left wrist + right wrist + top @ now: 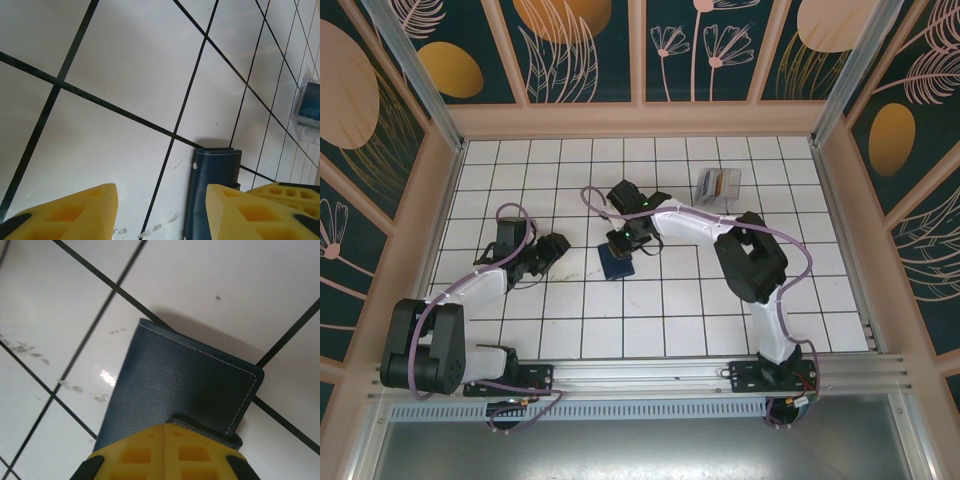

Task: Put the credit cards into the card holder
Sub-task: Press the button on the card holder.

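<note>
The card holder (pixel 616 262), a dark navy wallet, lies closed on the white tiled table near the middle. My right gripper (pixel 623 240) is down on its far edge. In the right wrist view the yellow fingers (pixel 165 452) are pressed together, shut, with their tips against the clasp tab (pixel 210 425) on the holder's cover (pixel 170 385); nothing shows between them. My left gripper (pixel 162 215) stands open just left of the card holder (pixel 215 167), low over bare tile. The credit cards (pixel 719 183) stand in a clear rack at the back right.
The clear rack (pixel 306 110) with a blue card sits at the right edge of the left wrist view. Wooden walls fence the table on three sides. Open tile lies between the left arm (pixel 485 285) and the holder.
</note>
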Tool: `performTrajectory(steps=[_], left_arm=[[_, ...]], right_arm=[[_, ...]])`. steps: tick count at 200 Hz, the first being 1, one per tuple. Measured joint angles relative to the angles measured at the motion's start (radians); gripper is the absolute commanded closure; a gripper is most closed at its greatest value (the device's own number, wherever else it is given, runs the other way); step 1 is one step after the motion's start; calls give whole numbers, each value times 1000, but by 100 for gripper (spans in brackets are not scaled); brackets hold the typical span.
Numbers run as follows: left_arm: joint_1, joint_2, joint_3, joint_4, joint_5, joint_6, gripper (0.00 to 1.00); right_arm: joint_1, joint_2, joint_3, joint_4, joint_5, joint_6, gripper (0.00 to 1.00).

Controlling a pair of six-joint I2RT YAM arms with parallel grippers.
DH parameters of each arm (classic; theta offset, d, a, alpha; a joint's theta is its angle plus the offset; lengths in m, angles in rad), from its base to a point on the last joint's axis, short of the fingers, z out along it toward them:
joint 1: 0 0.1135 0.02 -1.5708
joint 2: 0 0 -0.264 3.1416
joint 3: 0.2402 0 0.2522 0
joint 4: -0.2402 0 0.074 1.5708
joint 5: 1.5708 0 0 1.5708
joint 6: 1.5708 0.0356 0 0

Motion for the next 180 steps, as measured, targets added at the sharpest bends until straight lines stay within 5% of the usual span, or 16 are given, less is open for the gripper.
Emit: performTrajectory(steps=[158, 180], left_arm=[[0, 0, 0, 0, 4, 3, 48], [0, 0, 0, 1, 2, 10, 32]], right_arm=[[-2, 14, -4, 40, 10, 24, 100], [-2, 3, 5, 31, 19, 23, 100]])
